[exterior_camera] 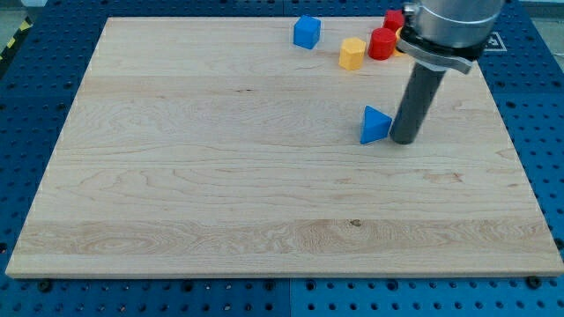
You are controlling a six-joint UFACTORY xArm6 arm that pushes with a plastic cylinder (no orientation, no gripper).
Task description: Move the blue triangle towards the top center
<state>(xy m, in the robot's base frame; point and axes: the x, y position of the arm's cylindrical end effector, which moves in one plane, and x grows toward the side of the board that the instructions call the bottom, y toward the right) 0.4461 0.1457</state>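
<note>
The blue triangle (374,124) lies on the wooden board (220,176), right of the middle. My tip (404,139) rests on the board just to the triangle's right, close to or touching its right edge. The dark rod rises from there to the arm's grey head at the view's top right.
A blue cube-like block (306,32) sits near the view's top centre. A yellow block (352,53) lies right of it, then a red cylinder (382,43) and another red block (393,19), partly hidden by the arm. Blue perforated table surrounds the board.
</note>
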